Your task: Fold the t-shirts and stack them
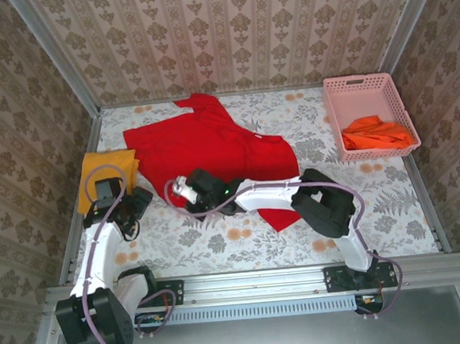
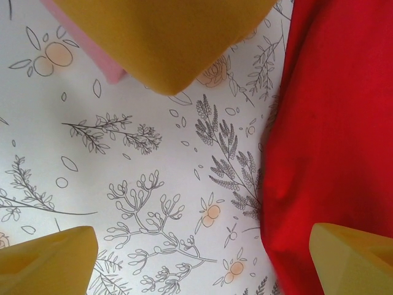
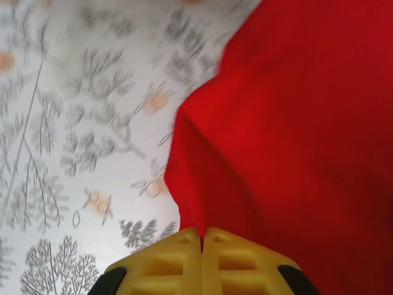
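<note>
The right pincer point(image 3: 201, 236) is pressed closed, its yellow fingers point(image 3: 159, 267) meeting on a pinched fold of the red t-shirt point(image 3: 295, 135) at the cloth's near-left edge. This wrist view is blurred. The left pincer point(image 2: 202, 236) stands wide apart with nothing in it, over the flowered tabletop point(image 2: 135, 184) between two shirts.

The red t-shirt lies spread in the middle of the tabletop. Its long axis runs on a diagonal from far left to near right. The right arm crosses its near-right end and hides part of it, and which end is the neck is hard to make out.

At the left edge lies the folded mustard-yellow t-shirt point(image 1: 106, 172), with the left arm covering its near side. In the left wrist view its corner is cut off by the top of the frame, and a pink strip beneath it cannot be identified.

At the far right, well apart, the orange t-shirt point(image 1: 374, 133) sits crumpled in the pink basket point(image 1: 359, 86). Its direction cannot be told.
</note>
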Robot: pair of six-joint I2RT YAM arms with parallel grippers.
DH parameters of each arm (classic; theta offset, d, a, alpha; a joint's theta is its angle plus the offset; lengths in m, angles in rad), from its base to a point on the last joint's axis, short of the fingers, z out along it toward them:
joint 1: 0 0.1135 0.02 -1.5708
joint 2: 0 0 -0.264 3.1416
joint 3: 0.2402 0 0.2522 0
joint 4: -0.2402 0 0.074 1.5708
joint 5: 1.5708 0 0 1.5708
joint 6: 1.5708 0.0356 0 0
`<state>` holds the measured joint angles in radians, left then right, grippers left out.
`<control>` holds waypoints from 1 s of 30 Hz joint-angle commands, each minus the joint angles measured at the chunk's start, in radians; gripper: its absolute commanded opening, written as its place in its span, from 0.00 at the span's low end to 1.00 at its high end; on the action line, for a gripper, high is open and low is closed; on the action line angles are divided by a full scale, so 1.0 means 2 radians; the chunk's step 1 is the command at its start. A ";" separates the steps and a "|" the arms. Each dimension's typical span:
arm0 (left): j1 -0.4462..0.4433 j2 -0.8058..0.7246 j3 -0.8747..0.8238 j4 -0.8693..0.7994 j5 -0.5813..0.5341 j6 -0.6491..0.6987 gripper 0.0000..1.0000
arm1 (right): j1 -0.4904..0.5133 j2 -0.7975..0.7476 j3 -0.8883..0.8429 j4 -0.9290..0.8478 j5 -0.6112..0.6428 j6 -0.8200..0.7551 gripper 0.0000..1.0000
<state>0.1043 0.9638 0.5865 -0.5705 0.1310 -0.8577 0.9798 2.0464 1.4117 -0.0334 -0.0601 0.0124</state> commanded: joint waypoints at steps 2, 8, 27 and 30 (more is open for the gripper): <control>-0.011 0.009 -0.004 0.008 -0.005 0.007 0.91 | -0.057 -0.034 -0.020 0.003 -0.009 0.148 0.00; -0.026 0.014 -0.004 0.016 -0.008 0.001 0.91 | -0.136 -0.016 -0.058 0.034 -0.040 0.258 0.01; -0.032 0.019 0.000 0.017 -0.009 -0.002 0.92 | -0.056 -0.040 -0.055 0.009 0.082 -0.019 0.56; -0.026 0.014 0.002 0.012 -0.006 0.002 0.92 | -0.043 -0.008 -0.023 -0.013 0.075 -0.018 0.52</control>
<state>0.0422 1.0122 0.5865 -0.5274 0.1078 -0.8696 0.8913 1.9705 1.3140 0.0113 0.0921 0.0387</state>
